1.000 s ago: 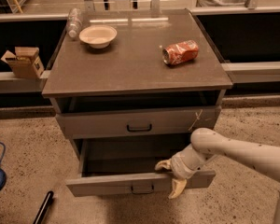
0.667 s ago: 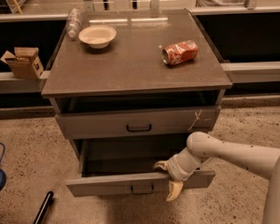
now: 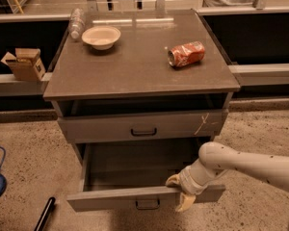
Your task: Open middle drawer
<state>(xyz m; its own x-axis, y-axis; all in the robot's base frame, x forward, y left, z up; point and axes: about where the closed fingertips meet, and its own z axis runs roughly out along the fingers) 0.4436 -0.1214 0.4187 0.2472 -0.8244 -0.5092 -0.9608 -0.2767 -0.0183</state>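
Note:
The middle drawer [image 3: 111,198] is a plain grey drawer with a small dark loop handle [image 3: 148,204]. It stands pulled well out of the cabinet, and its inside looks empty. My gripper [image 3: 177,194] is at the right part of its front panel. One pale finger [image 3: 173,179] hooks over the top edge on the inside and the other [image 3: 185,203] hangs down the outside. The white arm [image 3: 245,165] reaches in from the right.
Above it is a grey front with a pale scratch [image 3: 202,124], slightly out. On the cabinet top [image 3: 135,76] are a bowl [image 3: 101,36], a crushed red can [image 3: 185,54] and a plastic bottle [image 3: 77,22]. A cardboard box [image 3: 24,64] sits at left, a black object [image 3: 44,214] on the floor.
The middle drawer has come a little farther out toward the camera, and my gripper has moved with its front panel.

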